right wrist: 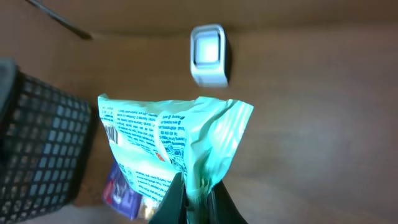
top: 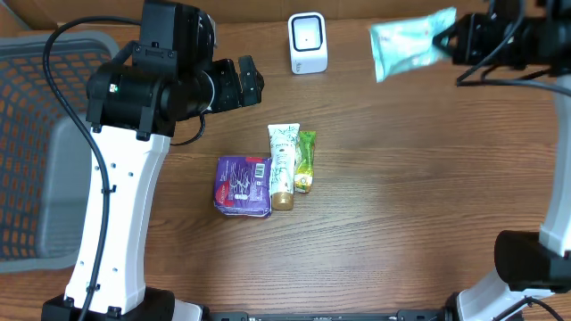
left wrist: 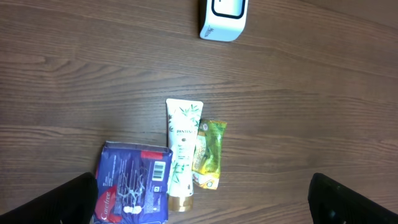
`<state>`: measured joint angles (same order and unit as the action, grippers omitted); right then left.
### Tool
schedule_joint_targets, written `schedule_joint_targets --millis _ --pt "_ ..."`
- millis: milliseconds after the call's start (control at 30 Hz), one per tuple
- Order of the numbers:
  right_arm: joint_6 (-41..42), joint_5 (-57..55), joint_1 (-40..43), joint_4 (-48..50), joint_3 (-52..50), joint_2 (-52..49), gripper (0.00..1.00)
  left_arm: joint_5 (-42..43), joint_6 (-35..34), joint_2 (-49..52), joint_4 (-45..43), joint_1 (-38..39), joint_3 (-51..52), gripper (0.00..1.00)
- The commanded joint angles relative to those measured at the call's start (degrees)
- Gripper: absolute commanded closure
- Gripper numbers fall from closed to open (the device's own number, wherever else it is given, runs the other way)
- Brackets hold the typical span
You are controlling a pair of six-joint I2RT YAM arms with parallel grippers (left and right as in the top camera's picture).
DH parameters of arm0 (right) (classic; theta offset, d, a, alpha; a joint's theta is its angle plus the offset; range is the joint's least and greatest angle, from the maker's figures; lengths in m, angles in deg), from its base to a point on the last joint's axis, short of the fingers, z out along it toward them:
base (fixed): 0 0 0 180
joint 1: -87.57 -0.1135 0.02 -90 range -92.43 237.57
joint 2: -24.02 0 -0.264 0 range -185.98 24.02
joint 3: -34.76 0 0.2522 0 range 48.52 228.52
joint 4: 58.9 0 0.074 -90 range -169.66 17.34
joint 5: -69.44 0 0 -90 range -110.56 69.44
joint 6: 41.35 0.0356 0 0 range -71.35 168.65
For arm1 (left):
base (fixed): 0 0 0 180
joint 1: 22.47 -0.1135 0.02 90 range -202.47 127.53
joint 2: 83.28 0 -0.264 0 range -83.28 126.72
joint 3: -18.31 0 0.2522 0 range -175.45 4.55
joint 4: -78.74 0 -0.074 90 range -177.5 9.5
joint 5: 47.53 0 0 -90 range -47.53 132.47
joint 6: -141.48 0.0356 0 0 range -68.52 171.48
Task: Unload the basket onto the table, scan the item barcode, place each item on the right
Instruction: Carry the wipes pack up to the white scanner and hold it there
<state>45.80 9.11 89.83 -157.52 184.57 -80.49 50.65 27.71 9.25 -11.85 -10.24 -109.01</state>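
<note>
1. Left arm [top: 120,214]: flat white link with small dark screws and a black cable [top: 107,189] along it.
2. Its black cylindrical joint [top: 147,85] bears a tiny green mark [top: 114,87].
3. Right arm [top: 562,178]: white link, black joint [top: 533,259].
4. Left gripper [left wrist: 202,202]: matte black fingers [left wrist: 68,199].

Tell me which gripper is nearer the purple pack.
Left. The left gripper hovers open over the table just beyond the purple pack, on its far side. The right gripper is much farther off, at the far right, shut on a teal pouch.
</note>
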Motion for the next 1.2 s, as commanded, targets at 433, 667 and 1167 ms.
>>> schedule_joint_targets --millis 433,667,1167 --pt "0.1 -5.7 -4.0 3.5 11.7 2.3 0.96 0.2 1.1 -0.3 0.0 -0.2 0.2 0.0" --pt "4.7 -28.5 -14.6 12.1 9.1 1.8 0.96 0.2 1.1 -0.3 0.0 -0.2 0.2 0.0" --pt "-28.1 -59.0 -27.9 34.8 3.7 -12.8 0.96 0.2 1.1 -0.3 0.0 -0.2 0.2 0.0"
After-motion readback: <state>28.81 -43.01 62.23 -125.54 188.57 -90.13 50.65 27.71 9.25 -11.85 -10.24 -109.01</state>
